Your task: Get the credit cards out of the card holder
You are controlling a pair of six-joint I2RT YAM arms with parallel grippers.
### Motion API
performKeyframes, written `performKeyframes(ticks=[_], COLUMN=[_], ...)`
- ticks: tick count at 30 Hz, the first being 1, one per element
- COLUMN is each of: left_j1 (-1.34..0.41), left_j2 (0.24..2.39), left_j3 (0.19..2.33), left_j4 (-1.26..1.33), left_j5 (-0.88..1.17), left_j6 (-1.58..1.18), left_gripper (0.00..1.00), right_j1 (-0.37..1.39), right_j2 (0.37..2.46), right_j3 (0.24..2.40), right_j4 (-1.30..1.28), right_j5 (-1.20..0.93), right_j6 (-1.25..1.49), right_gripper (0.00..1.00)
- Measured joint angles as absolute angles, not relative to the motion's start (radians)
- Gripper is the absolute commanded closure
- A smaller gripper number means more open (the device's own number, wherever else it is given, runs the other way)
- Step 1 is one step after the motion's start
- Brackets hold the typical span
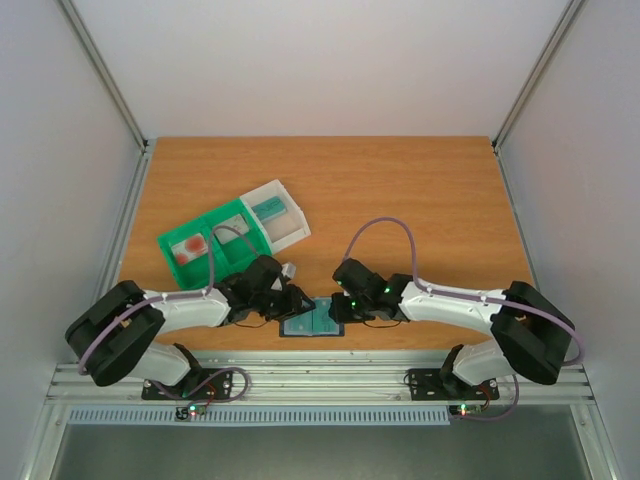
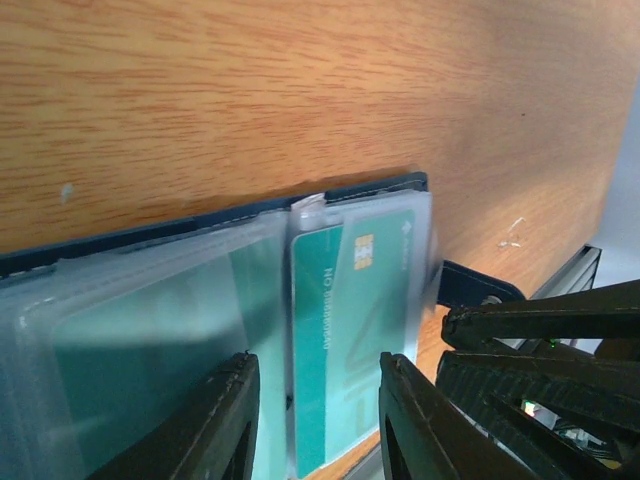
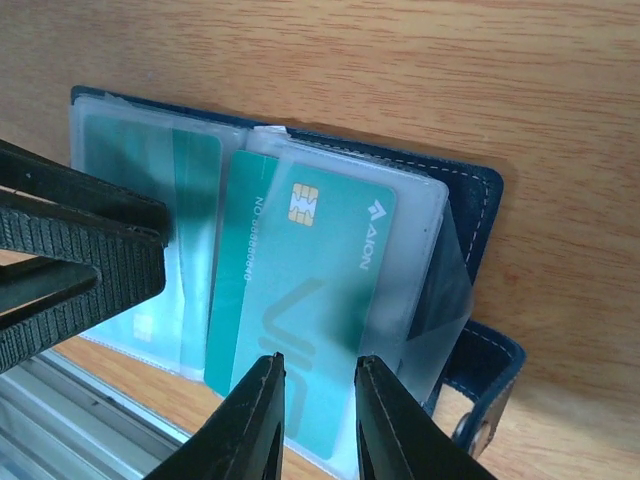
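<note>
Looking left first, I see my left gripper [image 2: 316, 362] with jaws parted, gripping nothing, over the left sleeves of the card holder [image 3: 486, 200], which lies open at the table's [image 1: 400, 190] near edge. My right gripper [image 3: 320, 362] straddles the teal credit card [image 3: 335, 260], jaws slightly apart.

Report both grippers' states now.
Left gripper: open, over the card holder, nothing held.
Right gripper: slightly open over a teal credit card, nothing held.

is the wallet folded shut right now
No, the wallet lies open on the table, teal cards showing through its clear sleeves.
</note>
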State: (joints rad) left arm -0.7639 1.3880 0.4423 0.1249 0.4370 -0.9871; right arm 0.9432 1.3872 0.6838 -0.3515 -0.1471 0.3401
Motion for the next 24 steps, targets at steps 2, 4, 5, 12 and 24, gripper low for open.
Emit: performKeyframes(ticks=[2, 4, 5, 12, 24], left_j1=[-0.764, -0.764, -0.764, -0.764, -0.764], left_j2=[1.399, 1.404, 1.405, 1.407, 1.470], left_j3=[0.439, 0.435, 0.434, 0.416, 0.406], left_j4=[0.132, 0.142, 0.149, 0.191, 0.300], left_j5=[0.437, 0.438, 0.438, 0.440, 0.465], left_j6=[-0.988, -0.991, -0.993, -1.007, -1.048], left_gripper=[0.66, 0.66, 0.66, 0.66, 0.70], right_j1=[0.943, 0.943, 0.943, 0.943, 0.943], right_j2=[1.402, 1.415, 1.423, 1.463, 1.468], right_j3=[0.685, 0.685, 0.685, 0.684, 0.665], right_j4=[-0.345, -0.341, -0.340, -0.325, -0.297], right_j5=[-0.148, -0.148, -0.147, -0.145, -0.132], right_j6=[0.340, 0.340, 0.340, 0.344, 0.352], right_gripper=[0.79, 0.80, 0.80, 0.83, 0.85])
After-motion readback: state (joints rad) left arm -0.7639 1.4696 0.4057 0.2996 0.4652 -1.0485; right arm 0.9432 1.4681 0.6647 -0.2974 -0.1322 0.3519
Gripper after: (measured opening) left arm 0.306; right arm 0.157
